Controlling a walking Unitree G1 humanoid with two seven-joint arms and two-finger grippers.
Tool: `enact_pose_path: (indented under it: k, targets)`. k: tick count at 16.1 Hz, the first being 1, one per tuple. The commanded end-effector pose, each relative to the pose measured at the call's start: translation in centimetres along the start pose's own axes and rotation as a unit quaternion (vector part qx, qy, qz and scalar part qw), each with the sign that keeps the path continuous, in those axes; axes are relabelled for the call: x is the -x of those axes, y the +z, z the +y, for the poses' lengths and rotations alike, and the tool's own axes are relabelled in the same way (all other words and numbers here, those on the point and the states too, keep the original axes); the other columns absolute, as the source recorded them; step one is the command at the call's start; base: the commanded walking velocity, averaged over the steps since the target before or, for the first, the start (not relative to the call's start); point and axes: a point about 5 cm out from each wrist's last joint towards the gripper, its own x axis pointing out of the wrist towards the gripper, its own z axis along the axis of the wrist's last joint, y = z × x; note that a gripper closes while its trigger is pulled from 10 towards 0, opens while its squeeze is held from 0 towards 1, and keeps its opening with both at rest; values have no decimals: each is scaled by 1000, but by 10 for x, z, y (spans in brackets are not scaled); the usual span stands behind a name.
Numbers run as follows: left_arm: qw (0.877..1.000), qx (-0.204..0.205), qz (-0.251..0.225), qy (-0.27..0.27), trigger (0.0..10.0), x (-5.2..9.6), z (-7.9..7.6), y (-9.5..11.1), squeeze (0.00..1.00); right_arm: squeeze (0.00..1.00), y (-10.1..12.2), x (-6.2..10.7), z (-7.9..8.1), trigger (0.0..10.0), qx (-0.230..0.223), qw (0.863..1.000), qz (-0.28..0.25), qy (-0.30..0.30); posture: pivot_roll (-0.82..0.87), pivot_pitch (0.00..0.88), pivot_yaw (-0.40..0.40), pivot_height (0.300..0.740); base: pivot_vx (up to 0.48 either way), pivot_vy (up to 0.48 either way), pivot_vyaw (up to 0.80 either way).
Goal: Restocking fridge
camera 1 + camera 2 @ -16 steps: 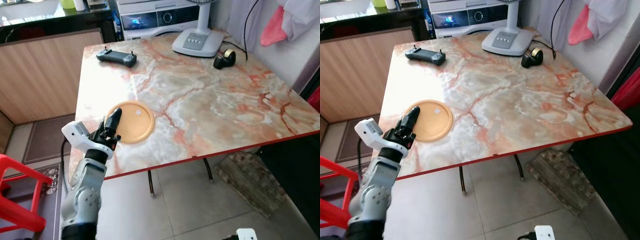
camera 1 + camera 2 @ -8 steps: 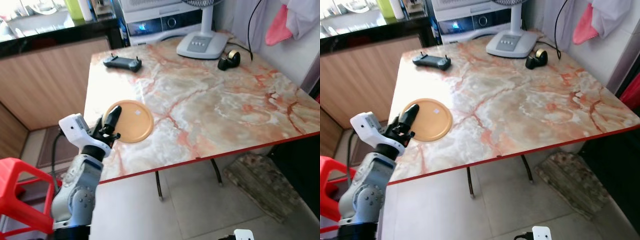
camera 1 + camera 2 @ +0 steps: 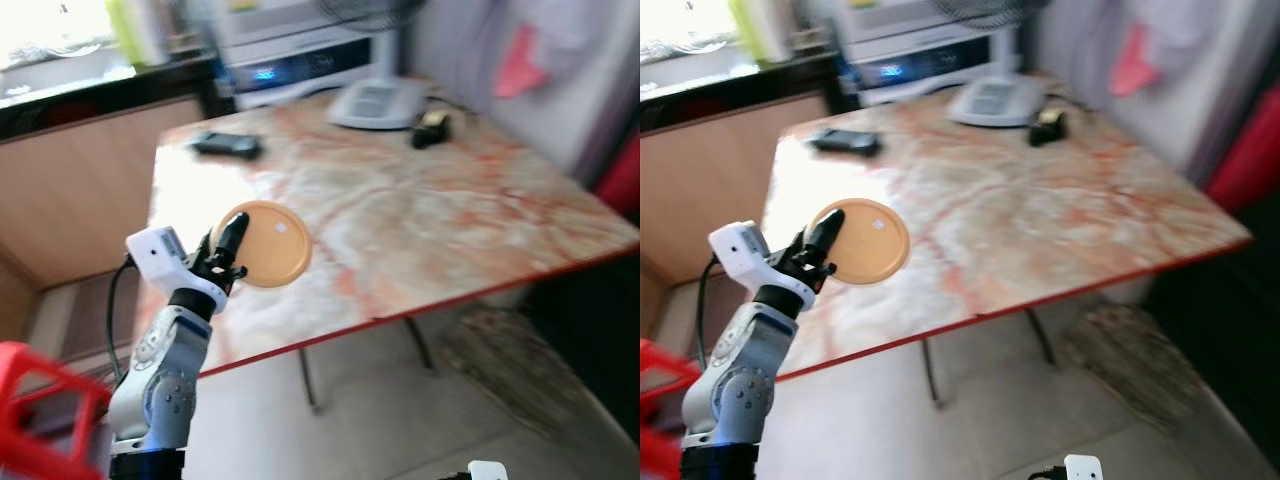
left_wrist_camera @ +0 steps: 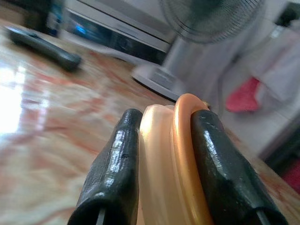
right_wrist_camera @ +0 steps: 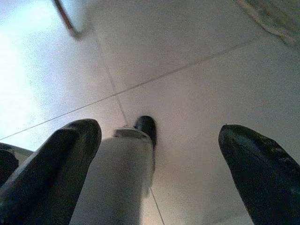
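Observation:
A round orange plate [image 3: 272,246] lies over the near left part of the marble table [image 3: 450,220]. My left gripper [image 3: 232,232] is shut on its left rim. In the left wrist view the plate's rim [image 4: 164,154] stands edge-on, pinched between the two black fingers [image 4: 112,168]. Whether the plate rests on the table or is raised off it I cannot tell, as the eye views are blurred. My right gripper [image 5: 159,131] hangs low over the tiled floor with its fingers wide apart and nothing between them.
A black remote controller [image 3: 226,145], a white fan base [image 3: 375,103] and a black tape dispenser [image 3: 430,128] sit at the table's far side. A red stool [image 3: 40,420] stands at my left. A rough slab [image 3: 520,370] lies on the floor under the table's right side.
The whole picture has shifted and blurred, so the camera has moved. My left gripper stays shut on the plate's rim.

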Motion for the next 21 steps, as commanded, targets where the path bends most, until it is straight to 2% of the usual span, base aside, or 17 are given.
enact_pose_path:
  k: [1, 11, 13, 21]
  targets:
    - [1000, -14, -15, -3, 10000, -2, -3, 10, 0, 0, -3, 0, 3, 10000, 5, 1000, 7, 6, 24, 23, 105, 740, 0, 0, -800]
    - [1000, 1, -24, -2, 10000, -11, -10, 14, 0, 0, 1, -1, 1, 10000, 7, 1000, 7, 8, 25, 75, 95, 740, 0, 0, -800]
    - [1000, -11, -21, 0, 10000, -11, -9, 13, 0, 0, 2, -1, 1, 10000, 9, 1000, 7, 9, 28, 81, 93, 740, 0, 0, -800]
    - [1000, -11, -12, -4, 10000, -10, -12, 9, 0, 0, 3, -1, 0, 10000, 14, 1000, 10, 11, 34, 85, 89, 740, 0, 0, -800]
